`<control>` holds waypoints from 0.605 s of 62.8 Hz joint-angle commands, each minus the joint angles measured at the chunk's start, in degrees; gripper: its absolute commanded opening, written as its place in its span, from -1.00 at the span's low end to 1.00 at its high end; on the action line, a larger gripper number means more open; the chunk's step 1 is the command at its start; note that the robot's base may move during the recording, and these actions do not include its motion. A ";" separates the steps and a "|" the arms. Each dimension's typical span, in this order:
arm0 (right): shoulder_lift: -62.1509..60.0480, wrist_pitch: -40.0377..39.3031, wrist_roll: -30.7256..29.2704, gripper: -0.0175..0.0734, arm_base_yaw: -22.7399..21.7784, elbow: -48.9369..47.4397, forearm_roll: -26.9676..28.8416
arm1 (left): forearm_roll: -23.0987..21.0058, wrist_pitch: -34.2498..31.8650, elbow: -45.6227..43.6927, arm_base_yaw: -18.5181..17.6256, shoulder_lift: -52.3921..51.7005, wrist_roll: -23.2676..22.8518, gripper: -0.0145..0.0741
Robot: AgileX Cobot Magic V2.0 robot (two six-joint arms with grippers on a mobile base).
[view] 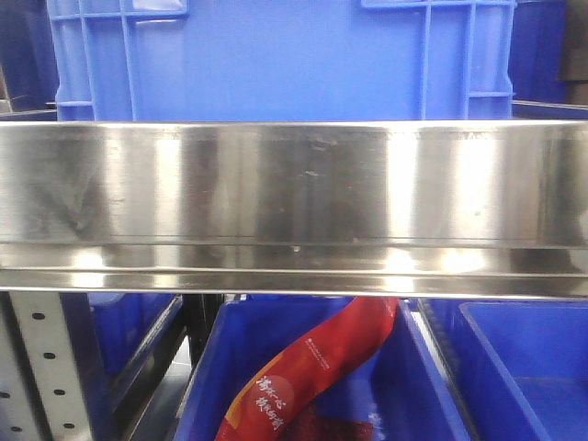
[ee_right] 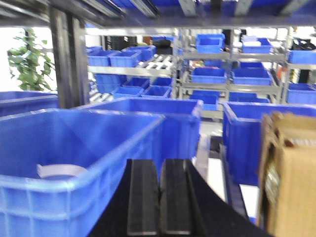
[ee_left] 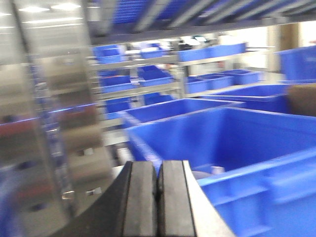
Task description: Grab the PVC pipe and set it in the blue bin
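With the left gripper (ee_left: 158, 197) and right gripper (ee_right: 159, 197) both closed on nothing, the grab looks not yet begun: a pale curved piece, probably the PVC pipe (ee_right: 59, 171), lies inside the blue bin (ee_right: 49, 207) ahead-left of the right gripper, which needs to open and reach in.

Showing only a sliver of pipe (ee_right: 59, 170) over bin (ee_right: 74, 202) wall; cropping red bag (view: 312, 377) at bottom edge; blurring shelves (ee_left: 143, 84).
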 commanded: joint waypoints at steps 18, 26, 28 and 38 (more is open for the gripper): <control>-8.20 -5.26 -0.07 -0.97 0.02 4.30 0.39 | -1.09 5.57 4.44 14.53 -8.31 -0.54 -0.92; -10.27 -4.32 -0.07 -0.97 0.02 5.82 0.39 | -1.77 6.09 7.64 16.86 -12.04 -0.54 -0.92; -10.76 -3.86 -0.07 -0.97 0.02 6.28 0.39 | -2.47 6.11 8.55 17.41 -13.09 -0.54 -0.92; -12.82 -3.29 -0.07 -0.97 0.02 9.05 0.28 | -2.85 9.79 11.99 18.01 -16.97 -0.54 -0.92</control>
